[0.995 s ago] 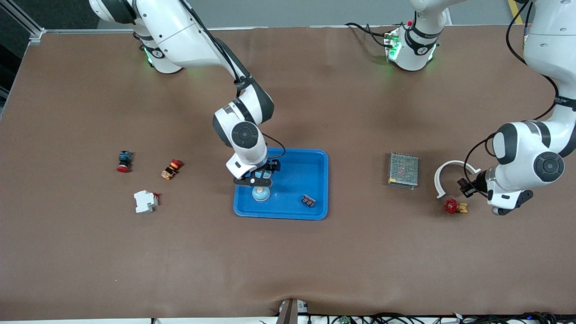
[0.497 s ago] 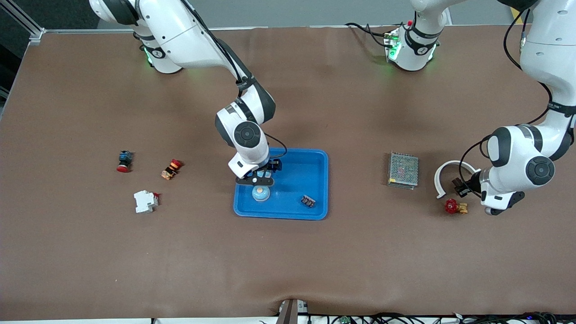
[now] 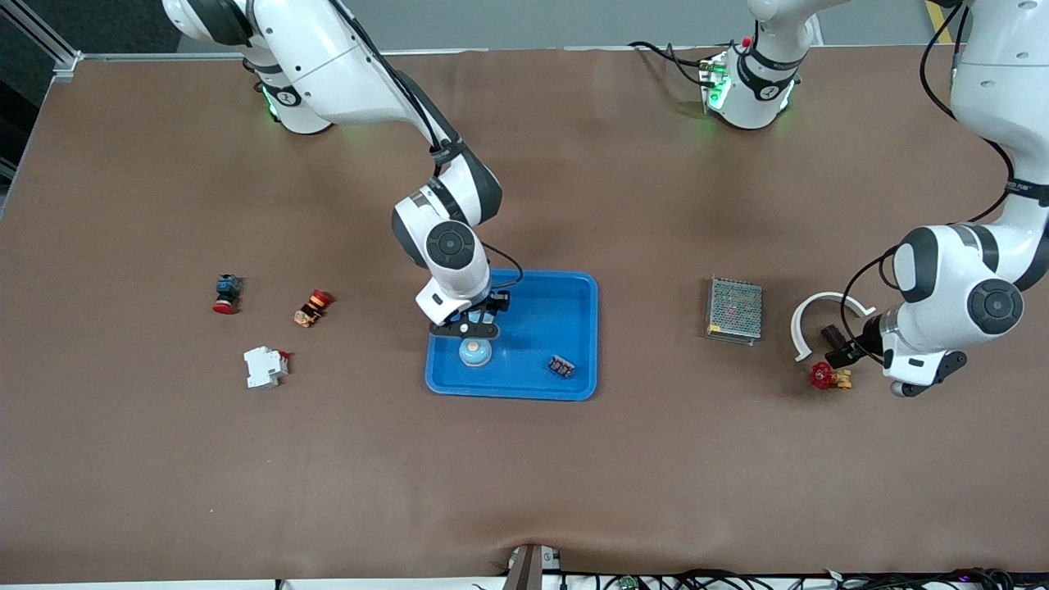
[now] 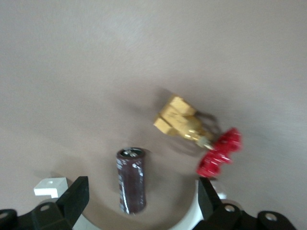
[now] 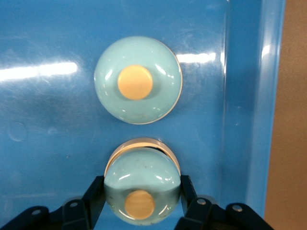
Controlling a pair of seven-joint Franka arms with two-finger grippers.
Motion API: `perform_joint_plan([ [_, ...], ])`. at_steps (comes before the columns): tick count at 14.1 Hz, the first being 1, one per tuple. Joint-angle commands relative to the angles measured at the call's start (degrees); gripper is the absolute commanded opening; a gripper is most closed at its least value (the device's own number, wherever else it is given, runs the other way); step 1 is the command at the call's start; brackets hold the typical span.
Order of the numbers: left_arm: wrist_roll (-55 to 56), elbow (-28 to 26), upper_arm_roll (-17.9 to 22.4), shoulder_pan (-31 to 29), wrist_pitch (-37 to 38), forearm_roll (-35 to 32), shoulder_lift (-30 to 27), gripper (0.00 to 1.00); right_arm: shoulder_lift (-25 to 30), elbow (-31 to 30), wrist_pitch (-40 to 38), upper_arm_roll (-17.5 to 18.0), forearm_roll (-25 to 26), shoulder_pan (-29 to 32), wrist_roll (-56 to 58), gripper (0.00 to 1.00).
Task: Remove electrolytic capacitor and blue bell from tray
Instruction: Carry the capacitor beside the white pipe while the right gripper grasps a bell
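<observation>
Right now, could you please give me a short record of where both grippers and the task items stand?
Left gripper: open, over the capacitor
Capacitor: lying on the table beside the red-handled valve, not gripped
Right gripper: shut on the bell, low in the blue tray
Blue tray: also holds a small black part

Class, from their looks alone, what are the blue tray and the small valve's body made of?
Blue tray: probably moulded plastic, glossy; its floor shows bright glare streaks. Valve body: seemingly brass, yellow with a metallic sheen; its red handwheel's material is unclear.
</observation>
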State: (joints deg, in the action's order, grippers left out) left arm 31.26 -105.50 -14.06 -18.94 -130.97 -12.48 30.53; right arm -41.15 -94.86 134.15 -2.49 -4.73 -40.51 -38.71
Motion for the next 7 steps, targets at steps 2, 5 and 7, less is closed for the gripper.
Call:
perform_joint_plan([
  [2, 7.56, 2.48, -4.38, 0.66, 5.01, -1.06, -2.14, 1.00, -1.04, 1.08, 0.06, -0.23, 0.07, -0.45, 0.39, 0.34],
  [5, 19.50, 4.51, -9.83, 2.49, 6.86, -0.88, -1.88, 1.00, -0.95, 1.43, -0.20, -0.23, -0.02, -0.45, 0.39, 0.32],
  [7, 30.90, 5.82, -10.19, 7.14, 7.04, -0.36, -1.61, 1.00, -0.43, 2.31, -1.08, -0.23, -0.11, -0.45, 0.65, 0.33],
])
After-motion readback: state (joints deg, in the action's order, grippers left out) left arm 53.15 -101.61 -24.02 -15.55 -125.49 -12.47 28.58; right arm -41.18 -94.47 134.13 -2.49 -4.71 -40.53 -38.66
